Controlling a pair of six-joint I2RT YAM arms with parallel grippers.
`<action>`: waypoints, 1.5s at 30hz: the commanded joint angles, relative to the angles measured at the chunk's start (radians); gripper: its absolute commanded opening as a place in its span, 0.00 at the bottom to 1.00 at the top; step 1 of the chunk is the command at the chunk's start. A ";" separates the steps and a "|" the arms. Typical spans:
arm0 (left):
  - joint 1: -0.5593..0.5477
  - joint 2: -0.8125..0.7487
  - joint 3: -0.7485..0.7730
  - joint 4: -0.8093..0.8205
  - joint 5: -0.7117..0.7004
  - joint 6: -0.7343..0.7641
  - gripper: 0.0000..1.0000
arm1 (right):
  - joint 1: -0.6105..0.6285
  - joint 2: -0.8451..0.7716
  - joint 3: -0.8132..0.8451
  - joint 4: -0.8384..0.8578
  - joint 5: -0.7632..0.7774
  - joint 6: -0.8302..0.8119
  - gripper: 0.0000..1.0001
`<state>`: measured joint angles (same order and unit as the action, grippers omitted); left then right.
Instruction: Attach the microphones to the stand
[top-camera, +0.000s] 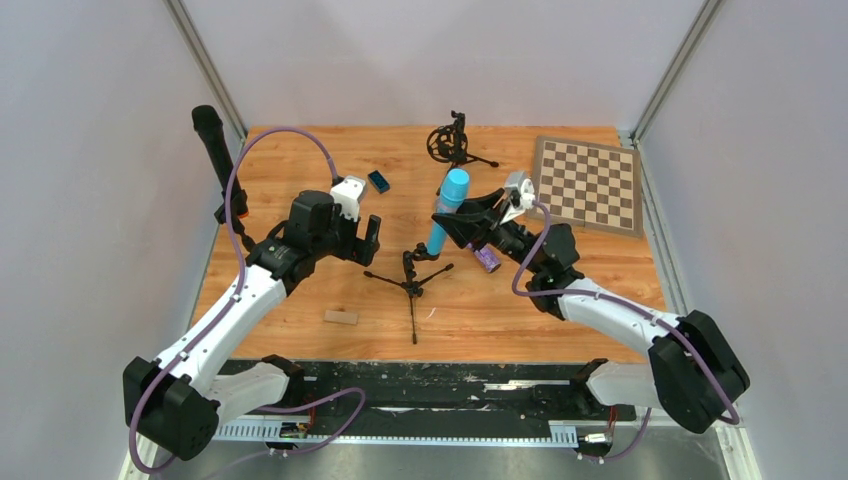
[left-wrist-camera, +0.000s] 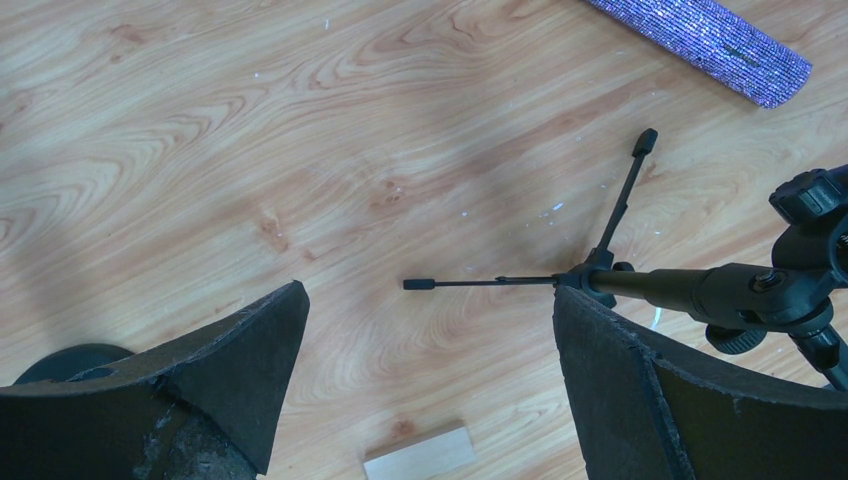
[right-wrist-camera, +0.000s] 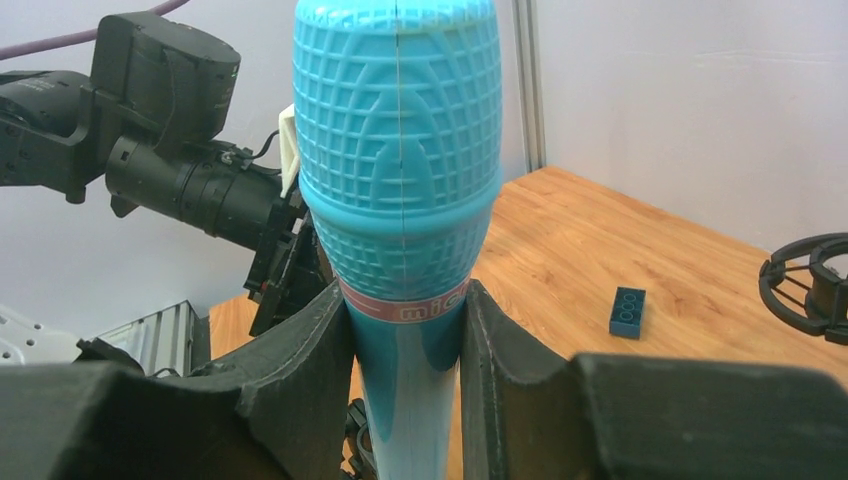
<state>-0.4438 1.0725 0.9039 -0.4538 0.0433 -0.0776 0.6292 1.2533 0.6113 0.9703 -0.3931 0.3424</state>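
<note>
Clamped tight over the middle of the table (top-camera: 560, 290), my right pincer (right-wrist-camera: 405, 335) holds the light blue microphone (right-wrist-camera: 397, 150) head-up, gripped just under its head, its lower end near the top of the tripod stand (top-camera: 410, 282). My left pincer (left-wrist-camera: 428, 295) hangs beside that stand with jaws wide apart, gripping nothing. To seat it well, I judge, I should line the handle up with the stand's clip and press in slowly, the left pincer steadying the post so the thin legs neither skid nor tip; the purple glitter microphone (top-camera: 487, 260) lies just right of the stand.
</note>
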 joint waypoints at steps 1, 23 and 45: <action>-0.004 -0.021 0.019 0.006 0.000 0.019 1.00 | 0.043 -0.004 -0.034 -0.039 -0.022 -0.097 0.00; -0.006 -0.022 0.020 0.006 -0.002 0.024 1.00 | 0.053 0.071 0.038 -0.189 -0.051 -0.092 0.00; -0.005 -0.029 0.018 0.004 -0.008 0.031 1.00 | 0.063 0.066 -0.074 -0.073 -0.085 -0.134 0.20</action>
<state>-0.4438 1.0721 0.9039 -0.4538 0.0433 -0.0612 0.6743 1.2762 0.5705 1.0554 -0.4046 0.2050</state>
